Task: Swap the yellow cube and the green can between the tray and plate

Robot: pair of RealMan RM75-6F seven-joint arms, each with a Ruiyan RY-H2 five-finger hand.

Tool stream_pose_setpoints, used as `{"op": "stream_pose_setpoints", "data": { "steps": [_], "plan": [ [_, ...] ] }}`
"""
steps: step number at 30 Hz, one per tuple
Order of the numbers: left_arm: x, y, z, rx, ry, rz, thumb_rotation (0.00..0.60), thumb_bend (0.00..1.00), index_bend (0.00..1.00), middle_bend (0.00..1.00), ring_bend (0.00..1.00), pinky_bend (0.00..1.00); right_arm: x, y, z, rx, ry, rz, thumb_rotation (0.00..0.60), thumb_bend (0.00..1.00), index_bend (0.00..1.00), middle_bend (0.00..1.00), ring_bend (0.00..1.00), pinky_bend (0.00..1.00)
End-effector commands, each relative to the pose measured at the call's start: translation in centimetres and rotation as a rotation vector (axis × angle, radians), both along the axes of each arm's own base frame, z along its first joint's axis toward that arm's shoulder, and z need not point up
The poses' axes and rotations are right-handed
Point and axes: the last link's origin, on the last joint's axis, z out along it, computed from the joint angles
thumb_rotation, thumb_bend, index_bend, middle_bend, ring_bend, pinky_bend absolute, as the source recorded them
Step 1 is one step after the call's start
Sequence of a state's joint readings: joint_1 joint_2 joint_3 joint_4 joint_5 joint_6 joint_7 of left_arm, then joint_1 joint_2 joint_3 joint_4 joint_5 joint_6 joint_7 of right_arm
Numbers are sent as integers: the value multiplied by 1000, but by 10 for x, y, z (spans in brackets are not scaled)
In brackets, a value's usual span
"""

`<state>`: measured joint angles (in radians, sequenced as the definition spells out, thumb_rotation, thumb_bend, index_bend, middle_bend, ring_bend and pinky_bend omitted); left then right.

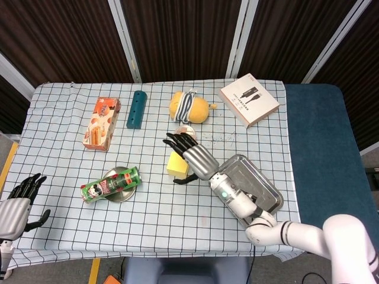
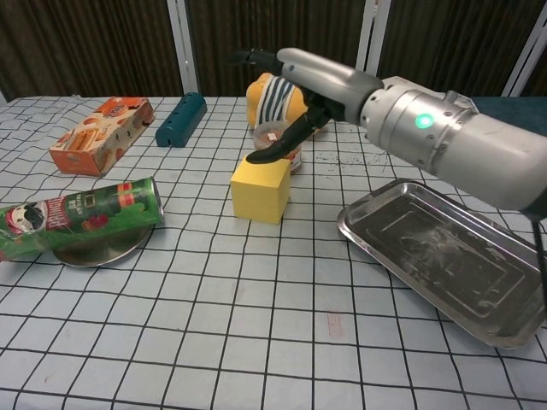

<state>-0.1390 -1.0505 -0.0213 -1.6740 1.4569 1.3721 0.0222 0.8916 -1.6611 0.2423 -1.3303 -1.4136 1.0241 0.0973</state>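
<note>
The yellow cube is seen resting on the checked surface, between the tray and the plate, with the green can lying on its side across that plate. The cube is judged light, stiff and matte (likely foam or wood), best taken by two opposite flat faces. The right hand is spread wide above it, holding nothing; the thumb tip is clear above the cube's top edge. The left hand hangs empty, fingers apart, off the surface's corner.

Shiny scuffed metal tray (plate likewise), checked cloth tablecloth.
</note>
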Motion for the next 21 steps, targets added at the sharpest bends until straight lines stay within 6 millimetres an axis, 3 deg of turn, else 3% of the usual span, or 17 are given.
{"op": "stream_pose_setpoints", "data": {
  "steps": [1, 4, 10, 14, 21],
  "plan": [
    [2, 0, -1, 6, -2, -15, 600, 377, 23, 0, 0, 170, -80, 45, 64, -170, 135, -57, 600, 196, 0, 0, 0, 29],
    [6, 1, -5, 10, 2, -39, 600, 377, 17, 0, 0, 170, -119, 84, 101, -245, 206, -107, 600, 196, 0, 0, 0, 28],
    [24, 5, -17, -35, 17, -101, 600, 377, 0, 0, 0, 173, -174, 131, 139, -349, 272, -251, 600, 196, 0, 0, 0, 28],
    [40, 8, -22, -49, 32, -145, 600, 376, 0, 0, 0, 177, -201, 148, 154, -375, 293, -342, 600, 148, 0, 0, 0, 27],
    [66, 16, -41, -117, -21, -180, 600, 359, 0, 0, 0, 115, -223, 162, 173, -418, 145, -439, 600, 99, 0, 0, 0, 19]
  ]
}}
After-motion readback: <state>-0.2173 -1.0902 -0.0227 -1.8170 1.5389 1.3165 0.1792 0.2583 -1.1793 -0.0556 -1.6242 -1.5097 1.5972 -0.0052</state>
